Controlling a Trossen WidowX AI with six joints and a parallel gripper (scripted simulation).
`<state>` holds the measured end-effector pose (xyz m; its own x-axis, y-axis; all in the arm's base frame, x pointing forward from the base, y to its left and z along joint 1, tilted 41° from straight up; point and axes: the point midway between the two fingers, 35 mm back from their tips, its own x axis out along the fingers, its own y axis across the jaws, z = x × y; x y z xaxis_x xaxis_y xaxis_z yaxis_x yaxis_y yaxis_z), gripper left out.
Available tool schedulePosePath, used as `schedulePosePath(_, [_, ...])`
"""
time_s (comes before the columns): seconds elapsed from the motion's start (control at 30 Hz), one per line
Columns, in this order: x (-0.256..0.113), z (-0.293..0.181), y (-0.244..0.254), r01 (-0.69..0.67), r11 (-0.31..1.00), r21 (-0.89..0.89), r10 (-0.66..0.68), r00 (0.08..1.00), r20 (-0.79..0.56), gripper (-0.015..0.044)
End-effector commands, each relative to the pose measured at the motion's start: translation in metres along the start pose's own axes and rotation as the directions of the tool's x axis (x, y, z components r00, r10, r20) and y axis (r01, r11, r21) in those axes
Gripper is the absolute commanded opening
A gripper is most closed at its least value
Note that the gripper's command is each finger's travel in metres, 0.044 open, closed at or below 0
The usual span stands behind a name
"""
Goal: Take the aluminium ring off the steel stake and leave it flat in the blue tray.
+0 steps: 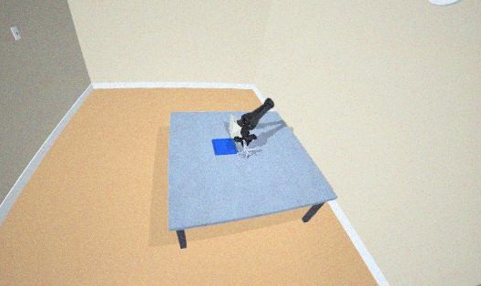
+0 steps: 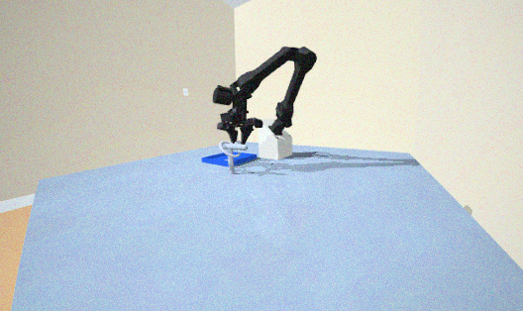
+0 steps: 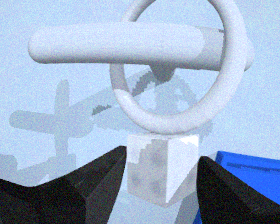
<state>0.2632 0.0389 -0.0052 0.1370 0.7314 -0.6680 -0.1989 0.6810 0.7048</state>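
So I'm standing in the room watching this arm, and it all comes down to how the ring (image 2: 222,149) (image 3: 166,124) sits against the cross-bar (image 2: 238,147) (image 3: 116,44). The wrist view shows the bar running nearly straight across, with the ring tilted on it: 1 side passes over the bar near its right end, the other goes under. So it's up at bar height on the stake (image 1: 247,155) (image 2: 232,165) (image 3: 163,76), well above the foot, but I wouldn't call it free.

There's only 1 arm, so no debate about which is nearer. The gripper (image 1: 245,140) (image 2: 236,143) (image 3: 163,159) is pinching the welded tab (image 3: 166,170) between its 2 fingers, and the ring's loop reaches out beyond the fingertips, toward the bar and up the wrist view. From the top I can't tell ring from stake, too small.

My guess: the over side has to slip past that short right end of the bar, with the tilt kept, then the under side follows. Pull flat and it'll probably snag. The blue tray (image 1: 223,147) (image 2: 215,160) (image 3: 251,156) is close by, lower right in the wrist view, so the carry should be short.
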Motion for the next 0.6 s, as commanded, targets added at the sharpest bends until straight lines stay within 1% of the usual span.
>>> schedulePosePath(0.0, [0.000,0.000,0.004,0.032,0.999,-0.007,-0.032,0.999,0.006,0.0000])
schedulePosePath(0.57, [0.004,-0.002,0.024,0.161,0.986,-0.036,-0.161,0.987,0.018,0.0000])
